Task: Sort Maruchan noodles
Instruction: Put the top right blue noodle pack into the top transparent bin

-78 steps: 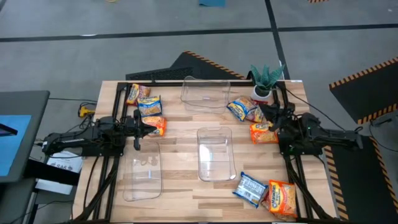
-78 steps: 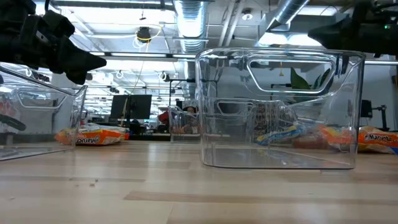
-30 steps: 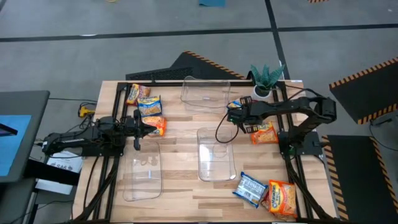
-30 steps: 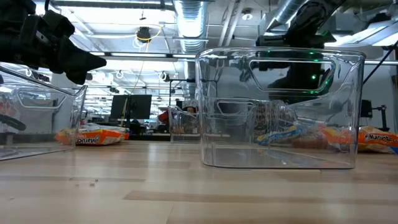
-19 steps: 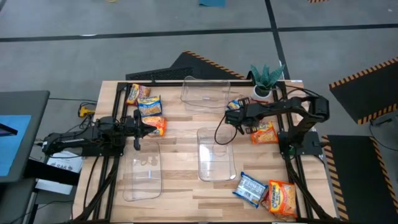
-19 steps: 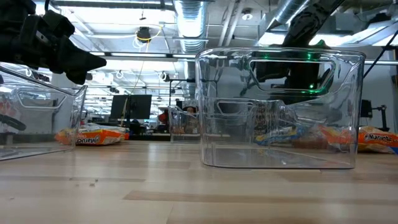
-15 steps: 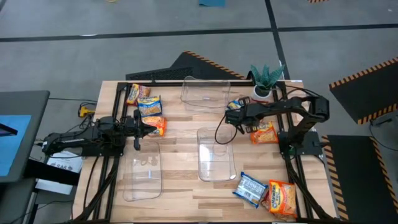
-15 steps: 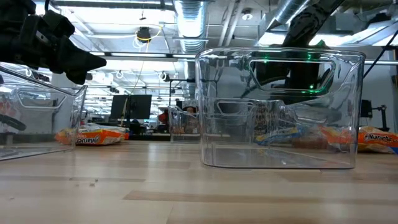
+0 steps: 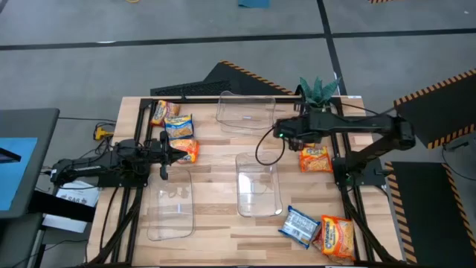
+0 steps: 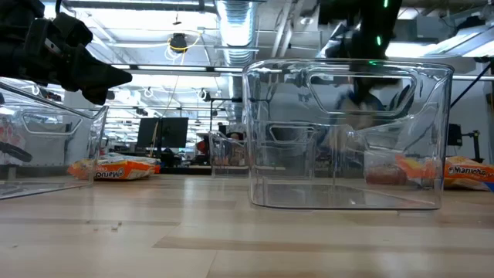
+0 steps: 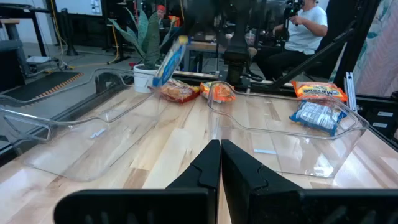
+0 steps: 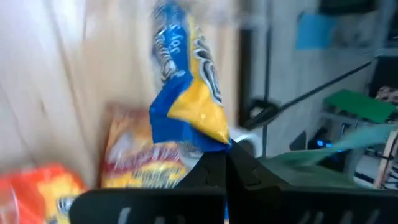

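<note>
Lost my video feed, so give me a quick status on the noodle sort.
Right gripper shut on blue-and-yellow noodle packet, lifted above the table. Left gripper shut, empty, idle at left. Clear bin nearby; path unobstructed.

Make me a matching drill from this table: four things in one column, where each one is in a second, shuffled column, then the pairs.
Things
1. blue-and-yellow packet
2. silver-blue packet
3. potted plant
4. left gripper

Places
A. far edge of the table, right side
B. lifted off the table, pinched by the right gripper
C. near right corner, beside an orange packet
D. shut, beside an orange packet on the left side

Pairs: 1-B, 2-C, 3-A, 4-D
</note>
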You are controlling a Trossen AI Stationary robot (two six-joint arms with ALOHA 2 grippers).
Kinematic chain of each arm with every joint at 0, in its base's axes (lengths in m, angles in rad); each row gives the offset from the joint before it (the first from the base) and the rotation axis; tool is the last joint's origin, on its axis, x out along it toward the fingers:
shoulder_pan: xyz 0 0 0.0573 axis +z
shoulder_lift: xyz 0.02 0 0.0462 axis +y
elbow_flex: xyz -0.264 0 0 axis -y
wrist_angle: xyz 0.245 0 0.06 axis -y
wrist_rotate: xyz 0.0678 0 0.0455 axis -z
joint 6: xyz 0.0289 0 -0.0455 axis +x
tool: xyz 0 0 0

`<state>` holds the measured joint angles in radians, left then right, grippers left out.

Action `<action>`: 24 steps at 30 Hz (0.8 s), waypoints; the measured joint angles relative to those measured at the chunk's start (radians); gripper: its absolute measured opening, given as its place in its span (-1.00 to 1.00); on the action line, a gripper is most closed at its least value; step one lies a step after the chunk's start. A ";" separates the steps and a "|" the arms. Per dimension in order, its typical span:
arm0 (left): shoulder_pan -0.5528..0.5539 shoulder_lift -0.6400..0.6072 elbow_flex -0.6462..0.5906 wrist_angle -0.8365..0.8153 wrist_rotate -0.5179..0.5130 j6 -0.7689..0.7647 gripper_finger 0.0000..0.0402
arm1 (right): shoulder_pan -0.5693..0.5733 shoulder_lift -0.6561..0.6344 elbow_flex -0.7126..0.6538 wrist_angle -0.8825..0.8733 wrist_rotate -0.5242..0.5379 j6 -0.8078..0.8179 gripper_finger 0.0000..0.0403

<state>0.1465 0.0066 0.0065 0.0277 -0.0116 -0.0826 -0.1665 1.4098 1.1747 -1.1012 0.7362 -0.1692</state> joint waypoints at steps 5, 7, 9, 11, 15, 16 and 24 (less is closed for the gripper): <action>0.000 0.000 0.000 0.000 0.000 0.000 -1.00 | 0.018 -0.072 0.077 0.173 0.032 -0.008 -0.96; 0.000 0.000 0.000 0.000 0.000 0.000 -1.00 | 0.019 -0.085 0.079 0.274 0.033 -0.046 -0.96; 0.000 0.000 0.000 0.000 0.000 0.000 -1.00 | 0.012 -0.081 0.079 0.379 0.031 -0.086 -0.96; 0.000 0.000 0.000 0.000 0.000 0.000 -1.00 | -0.003 -0.062 0.079 0.465 0.018 -0.121 -0.96; 0.000 0.000 0.000 0.000 0.000 0.000 -1.00 | -0.044 0.025 0.077 0.576 -0.064 -0.155 -0.97; 0.000 0.000 0.000 0.000 0.000 0.000 -1.00 | -0.057 0.048 0.077 0.589 -0.087 -0.155 -0.97; 0.000 0.000 0.000 0.000 0.000 0.000 -1.00 | -0.132 0.227 0.077 0.634 -0.105 -0.154 -0.84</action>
<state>0.1466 0.0065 0.0065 0.0280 -0.0116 -0.0826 -0.2981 1.6363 1.2514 -0.4670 0.6308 -0.3235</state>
